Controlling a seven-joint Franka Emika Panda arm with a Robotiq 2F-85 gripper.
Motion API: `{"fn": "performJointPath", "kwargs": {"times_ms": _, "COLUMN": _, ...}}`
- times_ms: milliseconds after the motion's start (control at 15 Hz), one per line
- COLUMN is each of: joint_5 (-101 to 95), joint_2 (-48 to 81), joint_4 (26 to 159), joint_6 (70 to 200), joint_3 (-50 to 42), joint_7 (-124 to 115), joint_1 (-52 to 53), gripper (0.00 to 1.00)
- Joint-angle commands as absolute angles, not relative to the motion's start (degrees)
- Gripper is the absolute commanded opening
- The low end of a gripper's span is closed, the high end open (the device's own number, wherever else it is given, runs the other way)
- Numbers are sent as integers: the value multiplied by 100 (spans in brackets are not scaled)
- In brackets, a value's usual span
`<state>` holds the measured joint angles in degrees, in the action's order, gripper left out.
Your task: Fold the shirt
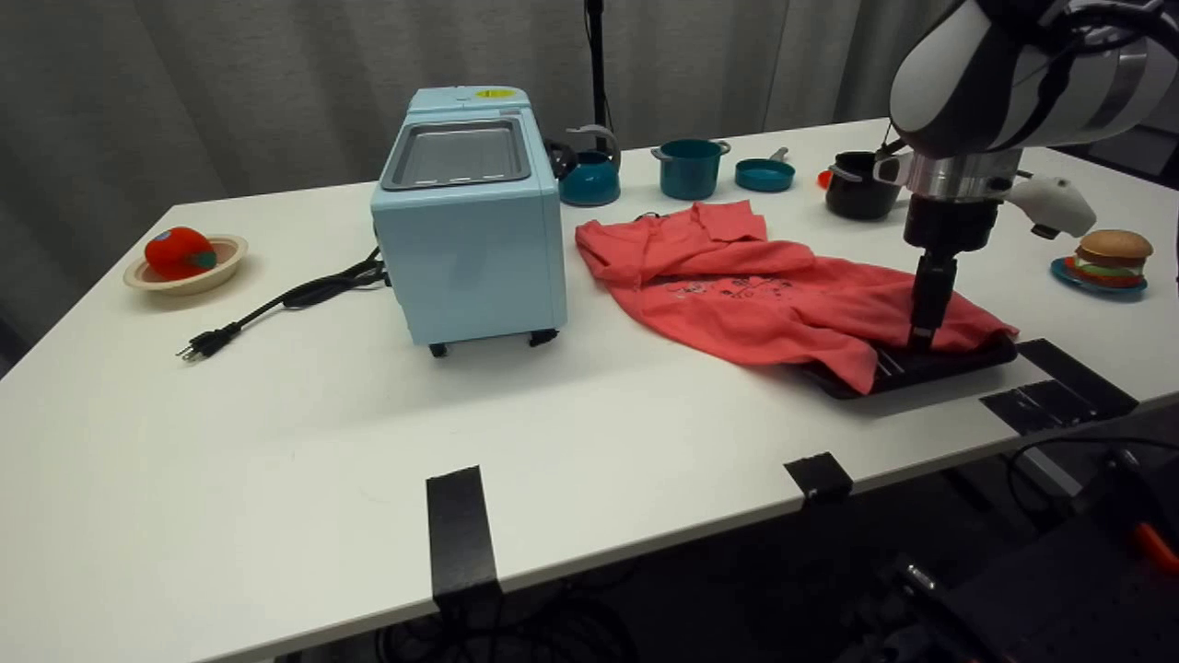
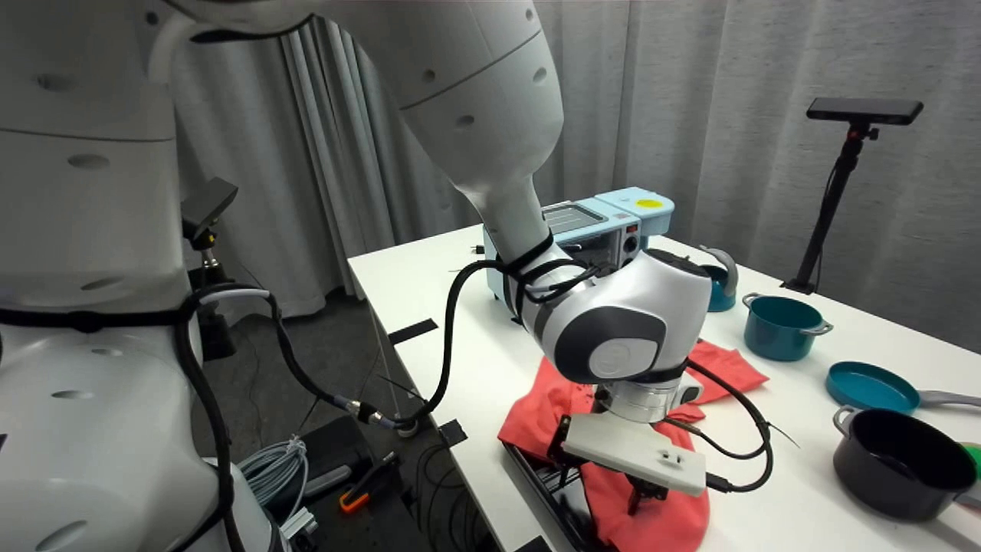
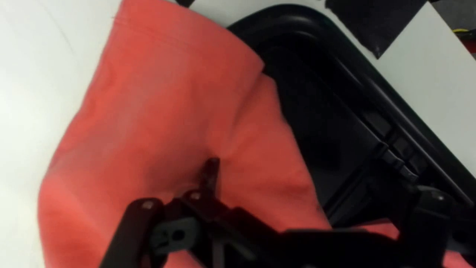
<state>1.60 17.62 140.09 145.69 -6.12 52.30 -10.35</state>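
Note:
The wrinkled red-coral shirt (image 1: 811, 281) lies spread on the white table, with a dark print near its middle. One end of it drapes over a black tray (image 2: 529, 481). In the wrist view, part of the shirt (image 3: 167, 111) crosses the tray's rim (image 3: 336, 46), leaving some of the tray's inside bare. My gripper (image 2: 598, 497) points down over this end, its jaws wide apart with no cloth pinched between them. One fingertip (image 3: 211, 165) stands at a dip in the cloth; whether it presses on it I cannot tell. The opposite finger is over the dark tray and hard to make out.
A light-blue appliance (image 1: 479, 267) stands beside the shirt's far end. Behind the shirt are a teal kettle (image 1: 589, 181), a teal pot (image 1: 691, 172), a teal pan (image 1: 764, 175) and a black pot (image 2: 900, 464). A toy burger (image 1: 1110, 258) sits near the tray.

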Motion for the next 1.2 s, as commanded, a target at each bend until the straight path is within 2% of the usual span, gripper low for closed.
{"fn": "performJointPath", "kwargs": {"times_ms": 0, "joint_5": -172, "joint_2": 2104, "joint_4": 13765, "joint_6": 14920, "joint_3": -520, "joint_7": 5233, "joint_1": -1141, "gripper": 95}}
{"fn": "performJointPath", "kwargs": {"times_ms": 133, "joint_5": -220, "joint_2": 2176, "joint_4": 13707, "joint_6": 15004, "joint_3": -477, "joint_7": 5225, "joint_1": -1161, "gripper": 71}}
{"fn": "performJointPath", "kwargs": {"times_ms": 200, "joint_5": -232, "joint_2": 2188, "joint_4": 13706, "joint_6": 14989, "joint_3": -467, "joint_7": 5215, "joint_1": -1162, "gripper": 69}}
{"fn": "performJointPath", "kwargs": {"times_ms": 400, "joint_5": -183, "joint_2": 2184, "joint_4": 13680, "joint_6": 14941, "joint_3": -427, "joint_7": 5197, "joint_1": -1164, "gripper": 45}}
{"fn": "performJointPath", "kwargs": {"times_ms": 800, "joint_5": -48, "joint_2": 1928, "joint_4": 13784, "joint_6": 14791, "joint_3": -253, "joint_7": 5252, "joint_1": -1148, "gripper": 2}}
{"fn": "performJointPath", "kwargs": {"times_ms": 933, "joint_5": 75, "joint_2": 1759, "joint_4": 13880, "joint_6": 14689, "joint_3": -126, "joint_7": 5328, "joint_1": -1168, "gripper": 0}}
{"fn": "performJointPath", "kwargs": {"times_ms": 1000, "joint_5": 124, "joint_2": 1662, "joint_4": 13942, "joint_6": 14655, "joint_3": -60, "joint_7": 5327, "joint_1": -1153, "gripper": 3}}
{"fn": "performJointPath", "kwargs": {"times_ms": 1133, "joint_5": 209, "joint_2": 1512, "joint_4": 14014, "joint_6": 14529, "joint_3": 64, "joint_7": 5318, "joint_1": -1112, "gripper": 3}}
